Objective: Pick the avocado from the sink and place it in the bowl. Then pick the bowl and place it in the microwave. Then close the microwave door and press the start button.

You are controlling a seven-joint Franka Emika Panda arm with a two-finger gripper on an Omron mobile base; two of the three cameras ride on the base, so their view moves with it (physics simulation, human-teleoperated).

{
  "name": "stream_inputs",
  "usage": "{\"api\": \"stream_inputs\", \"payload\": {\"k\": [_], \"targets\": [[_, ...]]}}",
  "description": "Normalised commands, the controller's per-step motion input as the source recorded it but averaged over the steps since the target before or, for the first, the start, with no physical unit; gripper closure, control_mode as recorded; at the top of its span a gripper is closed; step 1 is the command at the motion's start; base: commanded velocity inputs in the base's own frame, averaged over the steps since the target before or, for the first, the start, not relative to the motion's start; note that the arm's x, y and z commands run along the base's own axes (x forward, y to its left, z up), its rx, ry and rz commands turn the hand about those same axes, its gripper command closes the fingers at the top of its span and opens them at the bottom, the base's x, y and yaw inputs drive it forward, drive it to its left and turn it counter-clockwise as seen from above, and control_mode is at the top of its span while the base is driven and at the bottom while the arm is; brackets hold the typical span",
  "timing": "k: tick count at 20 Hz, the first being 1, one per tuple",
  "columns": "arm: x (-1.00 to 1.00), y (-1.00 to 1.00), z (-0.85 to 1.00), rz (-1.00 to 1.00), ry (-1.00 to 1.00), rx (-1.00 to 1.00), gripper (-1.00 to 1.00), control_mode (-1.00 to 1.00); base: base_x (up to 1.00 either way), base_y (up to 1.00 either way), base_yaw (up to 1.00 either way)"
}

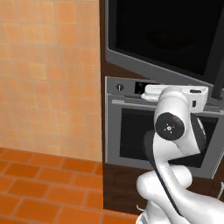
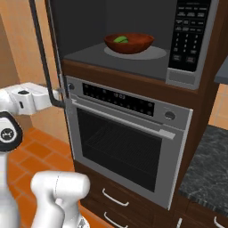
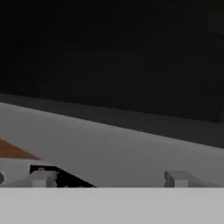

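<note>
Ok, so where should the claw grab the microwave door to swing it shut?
Probably the long dark bar handle on the microwave door. It runs upright along the door's free edge, off the glass, so bring the open claw in from the outer face, jaws straddling the bar sideways.

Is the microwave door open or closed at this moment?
Open. The microwave door stands swung out to the left, and the bowl with the avocado sits uncovered inside the microwave.

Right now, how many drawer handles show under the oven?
2: two stacked on the drawers below the oven. Others may be hidden.
</note>
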Motion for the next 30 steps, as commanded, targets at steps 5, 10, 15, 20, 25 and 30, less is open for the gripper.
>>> {"api": "stream_inputs", "payload": {"k": [5,10,15,20,25,30], "targets": [[0.61,-0.78,0.23,0.00,-0.04,0.20,-1.00,-1.00,0.00,0.00,0.00],[0.64,-0.42,0.06,0.00,-0.07,0.16,-1.00,-1.00,0.00,0.00,0.00],[0.94,-0.21,0.01,0.00,0.00,0.12,-1.00,-1.00,0.00,0.00,0.00],[0.76,-0.18,0.12,0.00,-0.02,0.07,-1.00,-1.00,0.00,0.00,0.00],[0.69,-0.16,0.05,-0.02,-0.01,0.01,-1.00,-1.00,0.00,0.00,0.00],[0.83,-0.19,0.00,-0.03,0.01,0.01,-1.00,-1.00,0.00,0.00,0.00]]}}
